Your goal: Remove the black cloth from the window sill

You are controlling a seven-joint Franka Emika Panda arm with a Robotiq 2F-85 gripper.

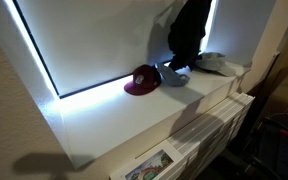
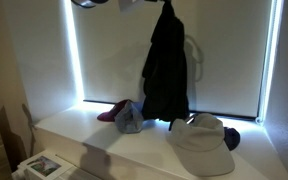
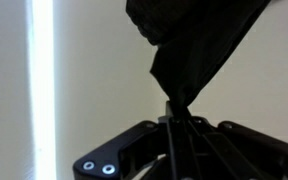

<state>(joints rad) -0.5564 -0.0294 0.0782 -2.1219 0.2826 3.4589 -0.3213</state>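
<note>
- White bench [image 2: 134, 150] runs under a window covered by a pale blind [image 2: 104, 60], with bright light leaking along the edges of the blind.
- The black cloth [image 2: 166, 65] is not lying on the bench; it hangs in a long fold in front of the blind, held from its top.
- In the wrist view the claw [image 3: 174, 118] is pressed together on a narrow tip of the cloth.
- Risk: only a small corner seems to be pinched, so the cloth could slip out and fall back on the bench if the arm moves fast.
- Risk: the lower hem hangs very near a grey cap [image 1: 172, 74] and a maroon cap [image 1: 141, 80]. Whether it touches them cannot be told. A low sideways pull could drag a cap off the edge.
- Risk: a white cap [image 2: 202, 140] lies just beside the hem and could be swept too.
- Containers: no open container shows. The caps lie crown up, so nothing can be seen inside them.
</note>
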